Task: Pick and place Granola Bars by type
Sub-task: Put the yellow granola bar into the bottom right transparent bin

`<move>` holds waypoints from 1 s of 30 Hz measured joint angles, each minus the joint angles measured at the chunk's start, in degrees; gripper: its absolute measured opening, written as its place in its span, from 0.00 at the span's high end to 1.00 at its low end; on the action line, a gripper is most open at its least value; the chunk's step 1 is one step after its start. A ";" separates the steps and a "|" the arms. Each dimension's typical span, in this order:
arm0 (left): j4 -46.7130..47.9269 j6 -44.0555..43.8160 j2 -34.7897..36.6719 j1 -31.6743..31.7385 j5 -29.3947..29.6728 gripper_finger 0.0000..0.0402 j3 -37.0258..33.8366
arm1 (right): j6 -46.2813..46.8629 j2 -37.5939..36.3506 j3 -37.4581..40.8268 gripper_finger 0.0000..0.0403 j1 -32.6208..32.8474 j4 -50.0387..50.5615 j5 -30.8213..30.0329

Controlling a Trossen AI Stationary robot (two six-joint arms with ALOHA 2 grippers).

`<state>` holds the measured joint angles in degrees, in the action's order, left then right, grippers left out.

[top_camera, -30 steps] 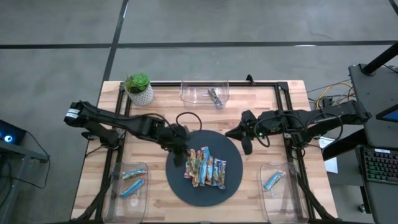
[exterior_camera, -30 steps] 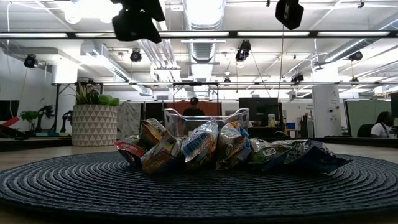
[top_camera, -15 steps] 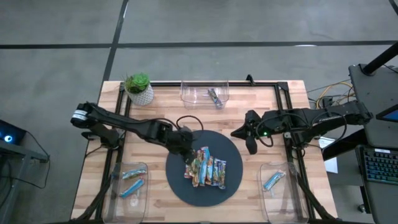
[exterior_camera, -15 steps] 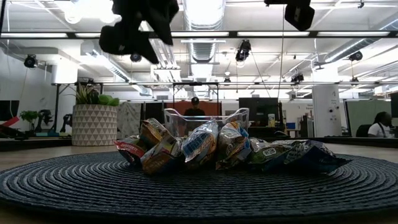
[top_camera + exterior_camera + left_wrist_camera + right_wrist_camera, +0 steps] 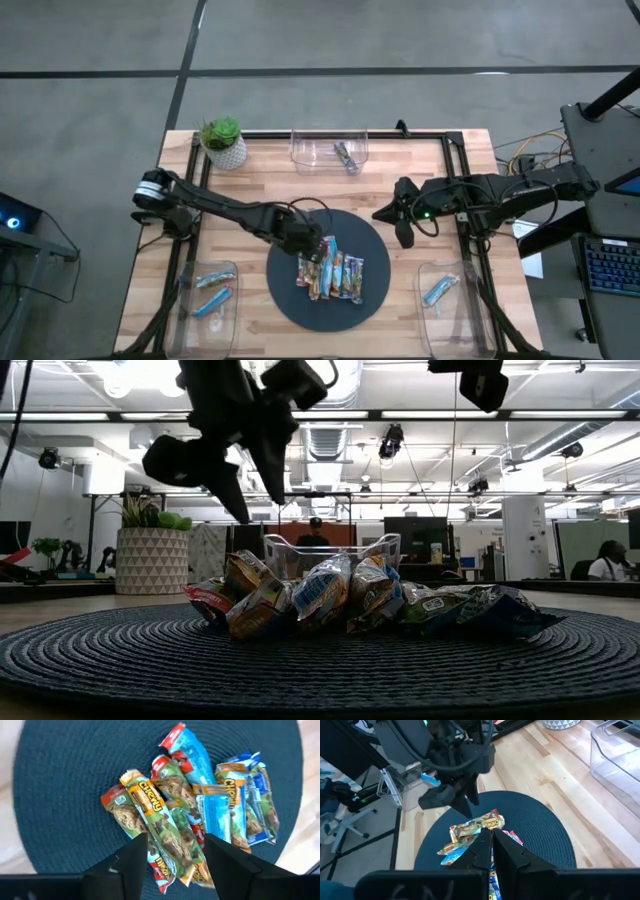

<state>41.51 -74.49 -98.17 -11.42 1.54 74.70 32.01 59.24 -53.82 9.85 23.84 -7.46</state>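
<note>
Left pincer (image 5: pixel 313 243) hangs w/ fingers spread, nothing pinched, above the far left part of the heap of shiny wrapped granola bars (image 5: pixel 331 268), blue & green/red-brown, on the dark round woven mat (image 5: pixel 290 295) mid-bench. Right pincer (image 5: pixel 398 233), pressed together, hovers well apart beyond the heap's far side.

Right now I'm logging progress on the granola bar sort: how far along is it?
Done: four bars are binned, two in the left bin, one in the right bin, one in the far bin. In hand: nothing yet; the left tool hangs open over the pile of bars on the round mat. The right tool waits shut by the mat's edge. Left: the whole pile.
</note>
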 joint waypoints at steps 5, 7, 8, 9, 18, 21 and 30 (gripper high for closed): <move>-0.59 -3.82 -0.91 -0.07 0.00 0.56 0.00 | -2.90 0.02 0.00 0.98 -0.02 0.55 -0.02; -0.87 -5.43 -1.63 -0.11 0.00 0.56 0.00 | -3.90 0.02 0.00 0.98 -0.04 1.29 -0.06; -0.93 -6.08 -1.93 -0.21 0.02 0.56 0.00 | -4.30 0.02 0.00 0.98 -0.04 1.75 -0.07; -0.98 -6.56 -2.13 -0.27 0.04 0.56 0.00 | -4.62 0.02 0.00 0.98 -0.04 2.12 -0.09; -2.40 -11.43 -5.04 -0.50 0.02 0.56 0.00 | -5.49 0.07 0.00 0.98 -0.04 3.14 -0.09; -3.19 -11.50 -6.01 -0.48 0.02 0.56 0.00 | -5.56 0.07 0.00 0.98 -0.04 3.23 -0.09; -3.85 -12.22 -8.38 -0.48 0.04 0.56 0.01 | -5.69 0.07 0.00 0.98 -0.04 3.44 -0.09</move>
<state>37.67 -86.71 -106.54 -11.90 1.58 74.70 26.33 59.31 -53.82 9.80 27.28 -7.55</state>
